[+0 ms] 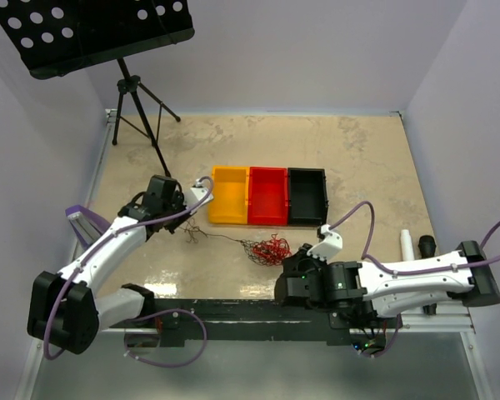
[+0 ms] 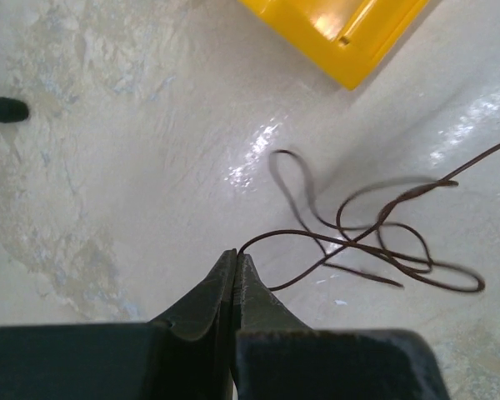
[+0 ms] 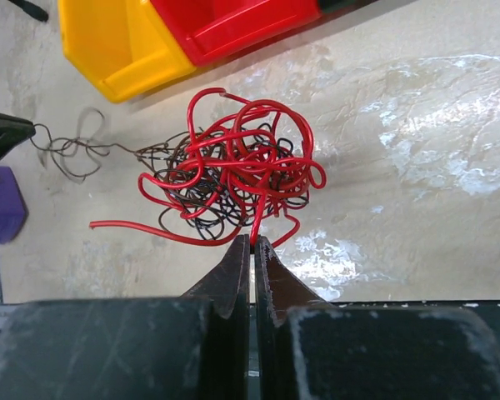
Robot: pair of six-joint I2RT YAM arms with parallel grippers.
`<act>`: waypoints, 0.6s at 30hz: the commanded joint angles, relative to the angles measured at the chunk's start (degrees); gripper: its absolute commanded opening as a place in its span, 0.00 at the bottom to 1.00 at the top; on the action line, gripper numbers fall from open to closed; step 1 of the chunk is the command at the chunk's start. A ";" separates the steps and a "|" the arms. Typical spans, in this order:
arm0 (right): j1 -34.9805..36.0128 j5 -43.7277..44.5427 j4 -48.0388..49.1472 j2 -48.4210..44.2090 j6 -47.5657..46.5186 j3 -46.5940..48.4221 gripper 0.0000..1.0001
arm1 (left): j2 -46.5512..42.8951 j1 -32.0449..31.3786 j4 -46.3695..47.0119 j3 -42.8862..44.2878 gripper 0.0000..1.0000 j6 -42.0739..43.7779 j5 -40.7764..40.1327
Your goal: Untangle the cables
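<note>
Though bunched into 1 knot of cables (image 1: 267, 248) at mid-table, just on the near side of the bins, judged light, soft and springy. Likely to snag, slip and curl back rather than break. Best taken at a free end or an outer loop, never at the dense core. With the left gripper (image 2: 236, 260) pinched shut on the brown cable (image 2: 358, 242) trailing left, and the right gripper (image 3: 252, 243) clamped on a red cable (image 3: 258, 208) at the knot's near edge, worth easing apart slowly. Farther out, 3 bins in a row: yellow bin (image 1: 229, 196) left, red bin (image 1: 267, 196) middle, black bin (image 1: 307, 197) right. Nothing seen inside any.
</note>
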 commanded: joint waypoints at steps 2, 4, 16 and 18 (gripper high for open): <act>-0.21 1.62 -5.03 -7.26 4.35 -2.65 0.00 | -0.08 4.71 1.71 1.42 0.00 2.18 -3.98; -0.38 1.36 -5.03 -9.20 4.79 -3.36 0.00 | 0.36 7.35 2.77 1.85 0.00 2.27 -4.60; -7.76 2.23 -5.12 -15.71 -0.48 -3.63 0.00 | 1.41 25.72 5.06 8.01 0.00 2.63 0.67; -8.47 2.67 -5.12 -16.68 -1.53 -2.58 0.00 | 1.59 26.95 5.50 8.45 0.00 1.93 2.25</act>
